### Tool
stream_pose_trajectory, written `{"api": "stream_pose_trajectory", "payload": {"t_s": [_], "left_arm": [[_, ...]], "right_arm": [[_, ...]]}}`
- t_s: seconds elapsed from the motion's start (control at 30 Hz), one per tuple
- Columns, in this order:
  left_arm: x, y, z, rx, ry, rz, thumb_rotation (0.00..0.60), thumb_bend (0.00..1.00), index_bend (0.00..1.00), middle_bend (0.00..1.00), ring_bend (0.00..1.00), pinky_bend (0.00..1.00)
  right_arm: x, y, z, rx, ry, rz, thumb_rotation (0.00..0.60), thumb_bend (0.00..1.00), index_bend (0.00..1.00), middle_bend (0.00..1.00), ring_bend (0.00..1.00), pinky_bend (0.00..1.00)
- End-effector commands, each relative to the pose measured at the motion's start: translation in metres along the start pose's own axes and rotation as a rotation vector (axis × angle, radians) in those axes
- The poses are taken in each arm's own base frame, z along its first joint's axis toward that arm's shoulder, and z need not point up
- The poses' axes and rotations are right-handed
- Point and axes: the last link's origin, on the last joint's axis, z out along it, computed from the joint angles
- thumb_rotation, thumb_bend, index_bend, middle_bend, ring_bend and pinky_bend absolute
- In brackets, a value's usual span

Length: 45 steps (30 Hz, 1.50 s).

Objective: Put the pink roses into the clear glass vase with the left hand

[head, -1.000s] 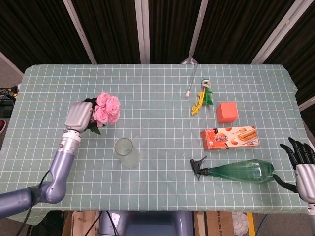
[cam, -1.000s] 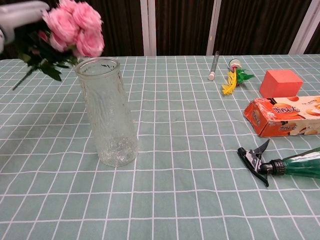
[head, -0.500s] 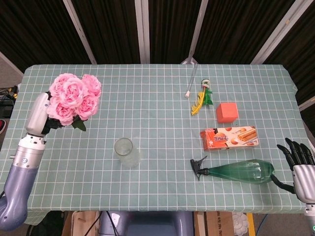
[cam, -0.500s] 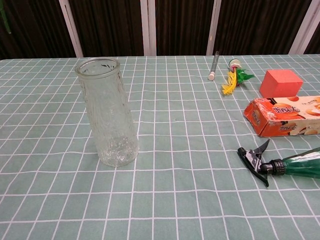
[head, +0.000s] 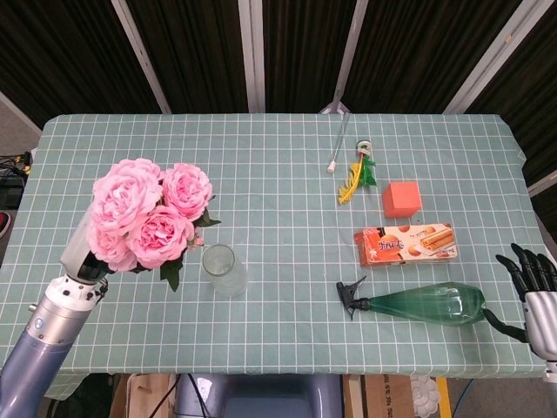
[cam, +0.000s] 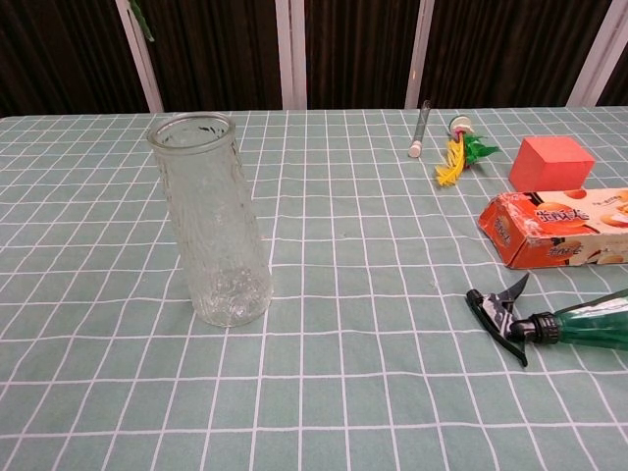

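Observation:
A bunch of pink roses (head: 145, 217) with dark green leaves is raised high above the table, close to the head camera. My left hand (head: 80, 255) grips it from below and is mostly hidden behind the blooms. The clear glass vase (head: 222, 270) stands upright just right of the bunch; the chest view shows the vase (cam: 212, 234) empty, with only a leaf tip (cam: 143, 22) at the top edge. My right hand (head: 533, 283) rests off the table's right edge, fingers spread, holding nothing.
A green spray bottle (head: 418, 306) lies at the front right. Behind it are an orange biscuit box (head: 406, 243), an orange cube (head: 401, 199), a yellow-green toy (head: 357, 174) and a thin tube (head: 337, 140).
The left hand has lifted the roses up out of the chest view, then carried them right toward the vase. The right hand stays put.

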Motion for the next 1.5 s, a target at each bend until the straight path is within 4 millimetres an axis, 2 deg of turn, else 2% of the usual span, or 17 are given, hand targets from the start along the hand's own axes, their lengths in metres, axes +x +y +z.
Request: {"api": "stream_pose_trajectory", "payload": {"t_s": [0.03, 0.73, 1.17, 1.27, 1.37, 1.5], "left_arm": [[-0.011, -0.002, 0.002, 0.010, -0.025, -0.009, 0.600, 0.49, 0.32, 0.36, 0.31, 0.46], [-0.037, -0.062, 0.009, 0.124, -0.054, 0.023, 0.600, 0.49, 0.32, 0.35, 0.31, 0.46], [-0.040, -0.108, -0.001, 0.242, -0.103, 0.011, 0.600, 0.47, 0.32, 0.33, 0.28, 0.41], [-0.041, -0.113, -0.002, 0.254, -0.120, 0.027, 0.600, 0.47, 0.32, 0.31, 0.25, 0.38], [-0.043, -0.119, -0.004, 0.274, -0.147, 0.045, 0.600, 0.44, 0.28, 0.27, 0.19, 0.30], [-0.044, -0.123, -0.007, 0.306, -0.208, 0.058, 0.600, 0.37, 0.19, 0.18, 0.08, 0.17]], "right_arm": [[0.000, 0.000, 0.000, -0.001, -0.001, 0.000, 0.600, 0.21, 0.17, 0.05, 0.02, 0.00], [0.000, 0.002, 0.001, -0.006, -0.002, 0.005, 0.600, 0.21, 0.17, 0.05, 0.02, 0.00], [0.001, 0.002, 0.001, -0.005, 0.001, 0.004, 0.600, 0.21, 0.17, 0.05, 0.02, 0.00], [0.001, 0.002, 0.001, -0.005, 0.000, 0.003, 0.600, 0.21, 0.17, 0.05, 0.02, 0.00], [0.001, 0.002, 0.000, -0.006, 0.000, 0.002, 0.600, 0.21, 0.17, 0.05, 0.02, 0.00], [0.001, 0.003, 0.000, -0.006, 0.003, 0.004, 0.600, 0.21, 0.17, 0.05, 0.02, 0.00]]}}
